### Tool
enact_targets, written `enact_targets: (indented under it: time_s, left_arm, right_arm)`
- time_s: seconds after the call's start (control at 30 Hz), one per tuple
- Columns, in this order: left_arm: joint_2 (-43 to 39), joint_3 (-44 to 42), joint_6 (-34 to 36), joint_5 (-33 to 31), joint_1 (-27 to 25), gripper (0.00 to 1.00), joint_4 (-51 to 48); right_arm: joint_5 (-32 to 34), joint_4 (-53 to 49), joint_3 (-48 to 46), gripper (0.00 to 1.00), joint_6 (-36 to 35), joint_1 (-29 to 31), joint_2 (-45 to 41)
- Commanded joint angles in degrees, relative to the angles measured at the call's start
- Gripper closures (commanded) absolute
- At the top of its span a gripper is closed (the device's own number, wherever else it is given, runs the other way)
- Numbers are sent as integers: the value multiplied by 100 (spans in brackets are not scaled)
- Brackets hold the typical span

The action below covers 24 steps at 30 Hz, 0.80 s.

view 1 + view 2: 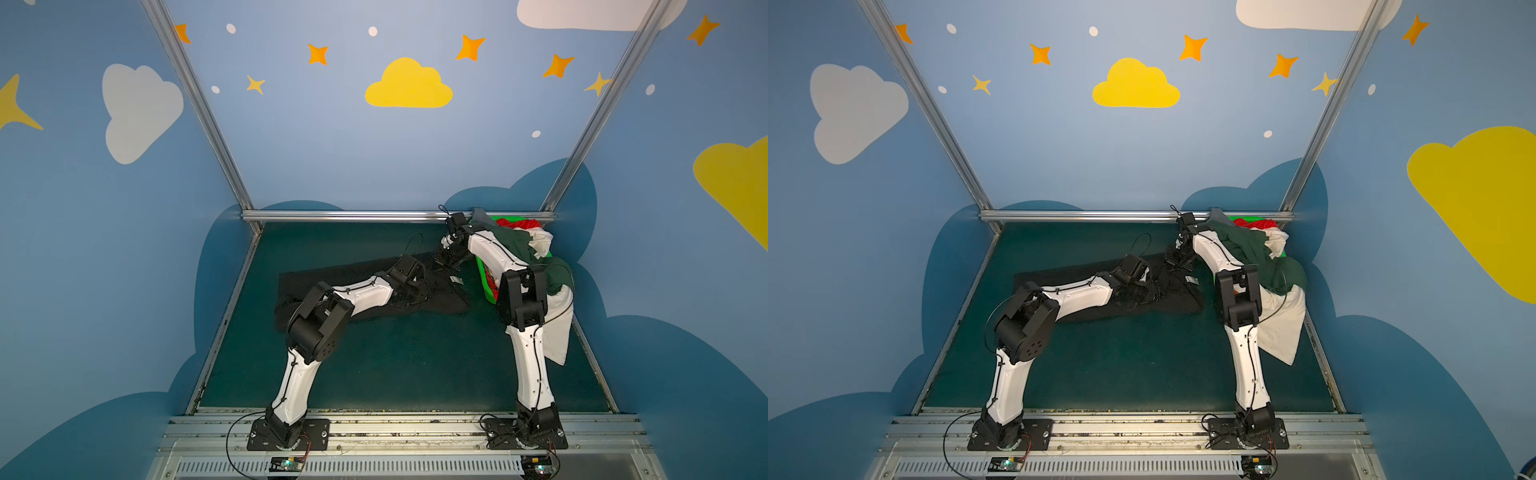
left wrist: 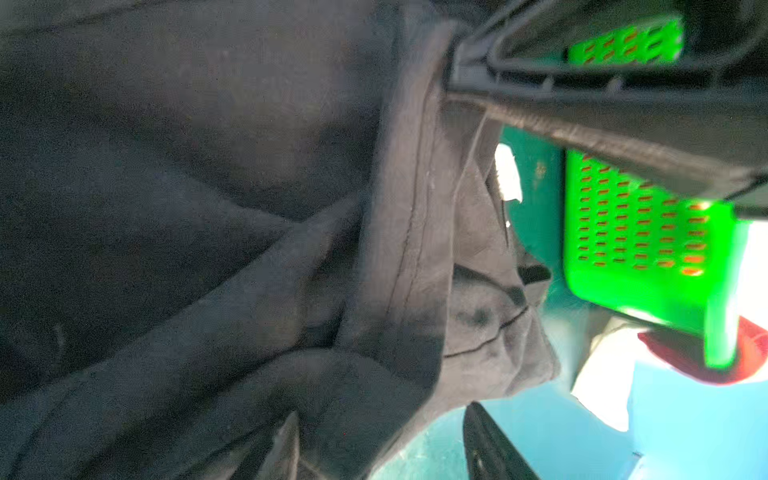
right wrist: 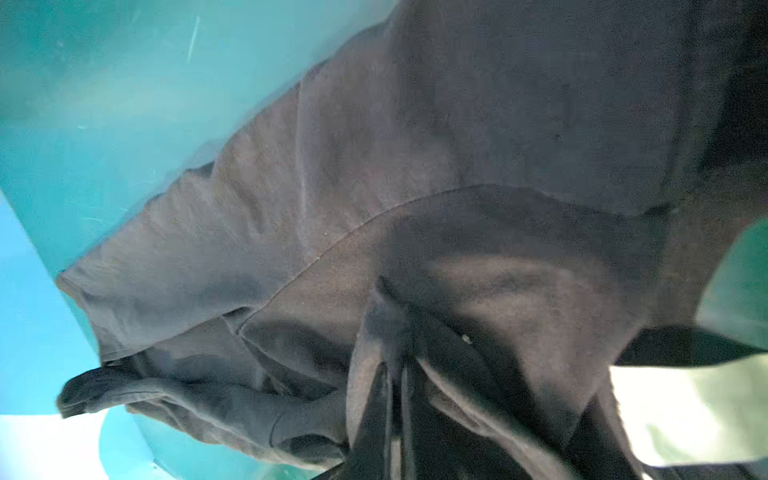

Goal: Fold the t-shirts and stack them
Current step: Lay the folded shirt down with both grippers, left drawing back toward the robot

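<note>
A large black t-shirt (image 1: 332,274) (image 1: 1059,270) lies spread on the mat in both top views. My left gripper (image 1: 410,293) (image 1: 1138,295) is down on its middle. In the left wrist view the left gripper (image 2: 386,453) has its jaws apart, with a fold of the black t-shirt (image 2: 208,208) between the fingers (image 2: 490,449). My right gripper (image 1: 446,262) (image 1: 1177,259) is at the shirt's far right end. In the right wrist view the right gripper (image 3: 395,415) is shut on a bunched fold of the black t-shirt (image 3: 457,166), lifted off the mat.
A bright green basket (image 1: 484,278) (image 2: 636,224) stands at the back right, close behind the right arm. A dark green t-shirt (image 1: 515,245), a white t-shirt (image 1: 559,328) and a red t-shirt (image 1: 519,224) spill from it. Teal mat (image 1: 395,365) lies in front; walls enclose three sides.
</note>
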Motion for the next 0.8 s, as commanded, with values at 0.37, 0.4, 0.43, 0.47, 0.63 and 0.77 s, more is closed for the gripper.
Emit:
enact_targets:
  time_s: [0.37, 0.4, 0.43, 0.47, 0.63, 0.77]
  left_arm:
    - [646, 1418, 595, -692, 282, 96, -1225]
    - [664, 1449, 626, -714, 323, 96, -1250]
    - [666, 1463, 622, -753, 359, 96, -1256]
    - [658, 1470, 611, -760, 413, 96, -1259]
    - [648, 1483, 752, -928, 653, 96, -1262]
    - [704, 1528, 811, -856, 924, 96, -1097]
  right_arm:
    - [-189, 131, -95, 100, 7, -90, 17]
    - [-174, 125, -104, 100, 3, -90, 18]
    - [-154, 130, -124, 100, -6, -90, 16]
    - [-143, 131, -128, 100, -4, -86, 20]
    - [-143, 127, -132, 100, -32, -91, 44]
    - [-95, 104, -138, 99, -114, -90, 35]
